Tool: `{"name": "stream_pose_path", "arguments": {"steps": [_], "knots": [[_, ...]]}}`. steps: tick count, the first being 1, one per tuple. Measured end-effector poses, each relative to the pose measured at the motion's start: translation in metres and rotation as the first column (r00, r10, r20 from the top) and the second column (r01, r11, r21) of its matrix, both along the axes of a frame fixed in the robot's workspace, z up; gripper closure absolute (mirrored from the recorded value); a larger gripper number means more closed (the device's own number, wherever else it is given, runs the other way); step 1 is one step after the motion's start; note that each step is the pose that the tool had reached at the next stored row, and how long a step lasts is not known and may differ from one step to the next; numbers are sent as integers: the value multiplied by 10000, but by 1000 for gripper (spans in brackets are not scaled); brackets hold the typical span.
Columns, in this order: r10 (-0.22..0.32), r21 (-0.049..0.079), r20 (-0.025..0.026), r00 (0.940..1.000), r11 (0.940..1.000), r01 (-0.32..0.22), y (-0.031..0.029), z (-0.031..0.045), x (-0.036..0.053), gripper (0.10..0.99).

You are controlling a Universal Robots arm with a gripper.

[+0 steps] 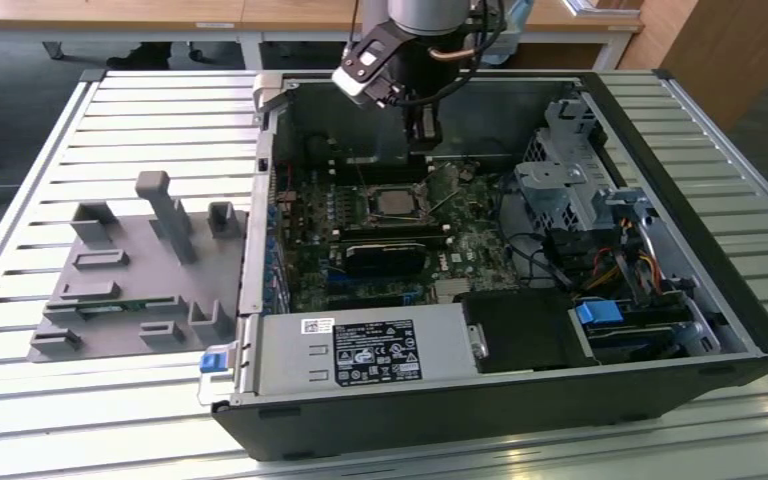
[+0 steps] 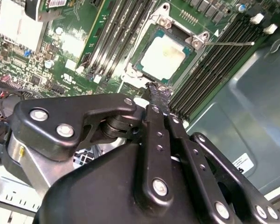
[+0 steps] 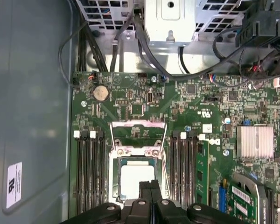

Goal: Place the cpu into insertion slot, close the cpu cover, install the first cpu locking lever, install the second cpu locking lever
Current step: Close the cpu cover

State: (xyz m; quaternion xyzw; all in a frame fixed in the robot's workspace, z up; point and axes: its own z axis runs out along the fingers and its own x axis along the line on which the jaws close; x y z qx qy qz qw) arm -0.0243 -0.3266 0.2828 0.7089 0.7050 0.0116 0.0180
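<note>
So, quick read on where you're at: the cpu (image 3: 136, 179) is sitting flat inside the insertion slot (image 3: 115, 184), metal top up, so I'd call step one done. The cpu cover (image 3: 139, 124) isn't down yet. It stands up from the hinge edge of the slot, and you can see the board through its window. As far as I can judge, closing the cover is the step in hand.

Your gripper (image 3: 149, 185) hangs well above the slot area, tips clear of the cpu and the slot edge. The fingers (image 3: 144, 190) are pressed together with no gap and nothing held between them.

For the cover, my guess is it needs a push from behind the raised frame, tipping it toward the cpu. Pinched tips like that should work fine as a poker. Go easy so the chip doesn't get nudged out of its seat.

Stuff to watch around the slot: a thin locking lever (image 2: 228, 44) sticks out free from one slot corner, across the memory slots (image 3: 91, 172) that flank the slot on both sides. It looks unlatched and could snag a finger. Beyond the hinge side sit a coin cell (image 3: 100, 93) and a bundle of black cables (image 3: 119, 44), near enough to the slot to mind if you come round the frame.
</note>
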Motion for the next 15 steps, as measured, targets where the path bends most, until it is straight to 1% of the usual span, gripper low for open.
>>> {"name": "stream_pose_path", "arguments": {"steps": [15], "knots": [[0, 0, 0, 10000, 10000, 0, 0, 0, 109, 965]]}}
